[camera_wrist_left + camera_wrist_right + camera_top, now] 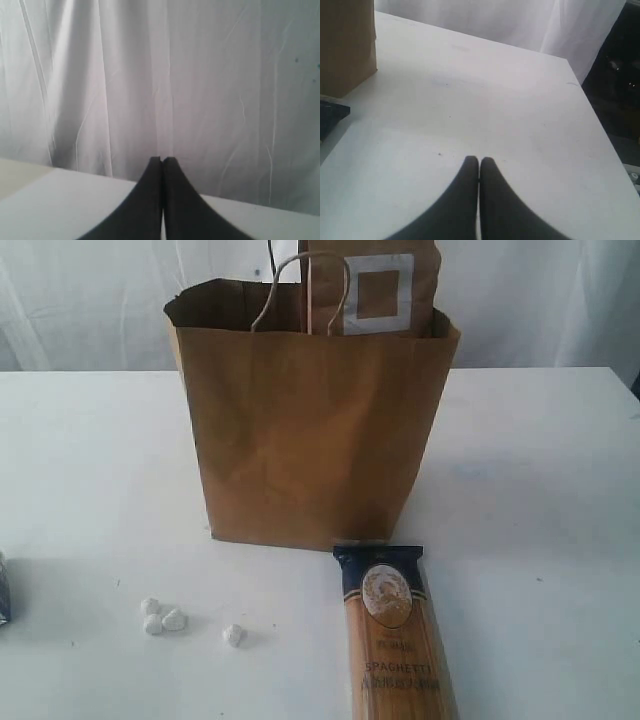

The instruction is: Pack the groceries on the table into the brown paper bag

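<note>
The brown paper bag (310,430) stands upright mid-table, its handles (300,290) sticking up. A brown pouch with a grey square label (375,290) pokes out of its top at the right. In front of the bag lies a spaghetti packet (395,640), dark end toward the bag. At the left edge, a small blue-white carton (3,590) barely shows. Neither gripper appears in the exterior view. My left gripper (162,159) is shut and empty, facing the white curtain. Over bare table my right gripper (479,160) is shut and empty, the bag's corner (345,45) off to one side.
Several small white lumps (165,618) lie on the white table (540,490) left of the spaghetti. A white curtain (200,75) hangs behind. The table's edge (590,105) and dark equipment (620,75) show in the right wrist view.
</note>
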